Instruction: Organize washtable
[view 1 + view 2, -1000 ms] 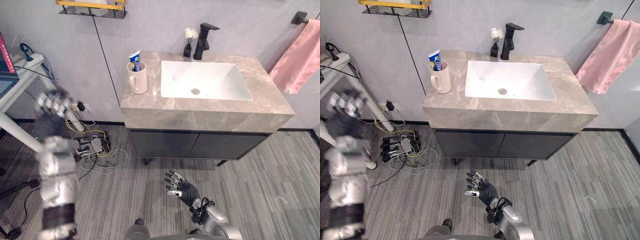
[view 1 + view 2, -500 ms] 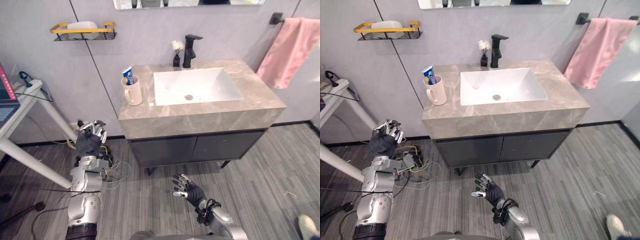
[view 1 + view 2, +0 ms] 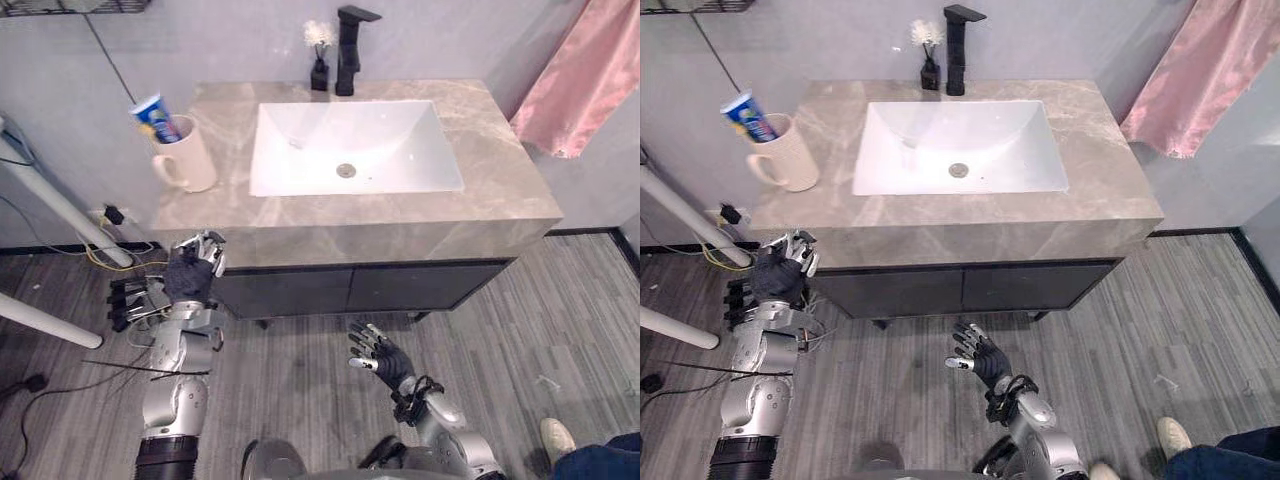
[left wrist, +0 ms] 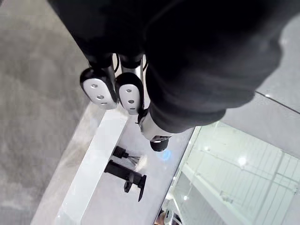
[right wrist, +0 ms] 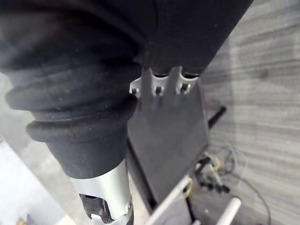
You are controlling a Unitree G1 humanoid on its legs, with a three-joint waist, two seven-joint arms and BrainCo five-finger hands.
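Toothpaste tube (image 3: 155,116) stands in cream mug (image 3: 190,163), long axis leaning, upper end tilted away from sink basin (image 3: 400,140). Mug left of basin near countertop (image 3: 500,170) left edge, handle away from basin. Bare stone between mug and basin and along front edge. Black faucet (image 3: 350,35) and small vase (image 3: 319,68) behind basin. Left hand (image 3: 188,278) below counter front, front-left of basin, well apart from mug; open or closed, cannot tell. Right hand (image 3: 380,356) low before basin, fingers spread, empty.

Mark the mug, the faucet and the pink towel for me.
mug (image 3: 195,162), left eye view, on the side of its beige body.
faucet (image 3: 347,55), left eye view, on its black upright column.
towel (image 3: 585,80), left eye view, on the middle of the hanging pink cloth.
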